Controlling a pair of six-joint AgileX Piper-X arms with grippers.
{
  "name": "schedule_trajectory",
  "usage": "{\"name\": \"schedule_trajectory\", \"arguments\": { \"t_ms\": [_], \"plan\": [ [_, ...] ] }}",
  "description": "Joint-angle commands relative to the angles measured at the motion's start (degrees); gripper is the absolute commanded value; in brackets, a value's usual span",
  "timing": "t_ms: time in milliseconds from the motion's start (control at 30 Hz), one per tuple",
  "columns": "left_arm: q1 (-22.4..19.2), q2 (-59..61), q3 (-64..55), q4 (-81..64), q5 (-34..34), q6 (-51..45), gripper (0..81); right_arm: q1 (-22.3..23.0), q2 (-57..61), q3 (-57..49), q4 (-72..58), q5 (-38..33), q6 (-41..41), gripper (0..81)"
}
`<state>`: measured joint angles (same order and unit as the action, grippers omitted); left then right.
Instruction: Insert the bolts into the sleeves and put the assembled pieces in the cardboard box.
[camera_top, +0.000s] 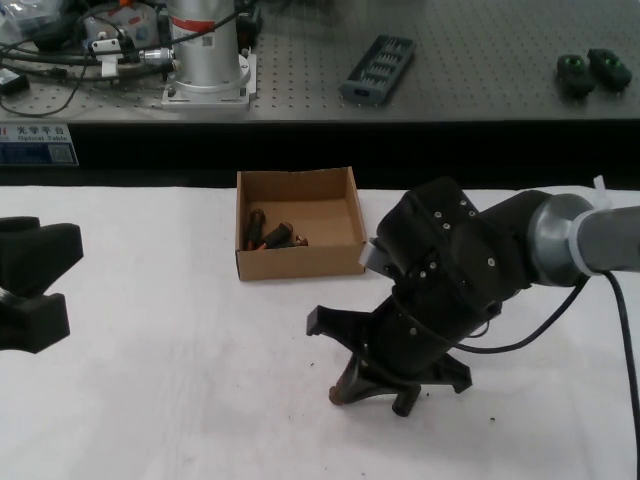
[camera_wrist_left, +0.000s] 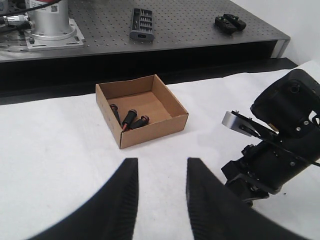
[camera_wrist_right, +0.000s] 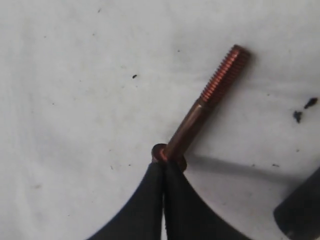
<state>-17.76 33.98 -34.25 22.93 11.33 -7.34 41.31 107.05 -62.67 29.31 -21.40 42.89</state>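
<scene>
A copper bolt (camera_wrist_right: 200, 110) lies on the white cloth, threaded end pointing away from my right gripper (camera_wrist_right: 162, 162), which is shut empty just over its head end. In the high view this gripper (camera_top: 365, 385) points down at the cloth, in front of and to the right of the cardboard box (camera_top: 297, 262). The box (camera_wrist_left: 150, 127) holds three dark pieces with reddish ends (camera_wrist_left: 129, 119). A dark rounded object (camera_wrist_right: 300, 215) sits beside the bolt; I cannot tell whether it is a sleeve. My left gripper (camera_wrist_left: 157, 200) is open and holds nothing, at the far left (camera_top: 45, 290).
White cloth covers the work area, with free room between the two arms. Behind it is a perforated bench with a metal post base (camera_top: 205, 60), a grey bit case (camera_top: 377, 67) and two green-black parts (camera_top: 593, 70). A black cable (camera_top: 560, 310) hangs from the right arm.
</scene>
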Motion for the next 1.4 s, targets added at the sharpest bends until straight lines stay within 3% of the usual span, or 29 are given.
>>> {"name": "schedule_trajectory", "arguments": {
  "t_ms": [0, 300, 433, 600, 800, 933, 1133, 1233, 1333, 1367],
  "plan": [
    [0.09, -1.18, -0.25, -0.80, -0.69, 0.94, 24.1, 0.18, -0.02, -0.39, -0.65, -0.61, 0.64, 1.8],
    [0.09, -5.11, -0.25, -0.80, -0.74, 0.94, 24.1, 0.18, -0.02, -0.39, -8.30, -5.00, 1.76, 4.3],
    [0.09, -5.35, -0.25, 0.78, 0.55, 0.94, 24.3, 0.18, -0.02, -0.39, -5.69, -6.38, 1.95, 4.3],
    [-0.10, -3.80, -0.25, 6.78, 7.06, 3.64, 24.3, -0.32, -0.93, -0.52, -1.05, -5.91, -5.25, 4.3],
    [-0.76, 3.57, -0.25, 6.66, 8.00, 13.94, 24.3, -2.34, -6.76, -1.10, 4.31, -0.19, -14.45, 4.3],
    [-3.34, 11.18, -0.25, 4.42, 8.71, 14.90, 24.3, -4.89, -11.52, -1.10, 6.90, -0.06, -17.01, 4.3],
    [-8.51, 22.89, -0.25, -2.93, 8.71, 26.20, 24.3, -7.25, -16.21, -0.98, 11.89, -0.06, -22.53, 4.3],
    [-10.60, 27.78, -0.53, -5.89, 8.71, 24.57, 24.3, -7.22, -16.67, -0.71, 13.35, -0.06, -24.13, 4.3],
    [-12.81, 32.76, -1.89, -6.03, 8.71, 16.91, 24.3, -7.22, -16.58, -0.13, 14.73, 0.07, -26.22, 1.4],
    [-13.45, 34.00, -2.36, -6.03, 8.71, 14.52, 24.3, -7.56, -16.58, -0.12, 15.65, 0.53, -26.51, 5.2]
  ]
}}
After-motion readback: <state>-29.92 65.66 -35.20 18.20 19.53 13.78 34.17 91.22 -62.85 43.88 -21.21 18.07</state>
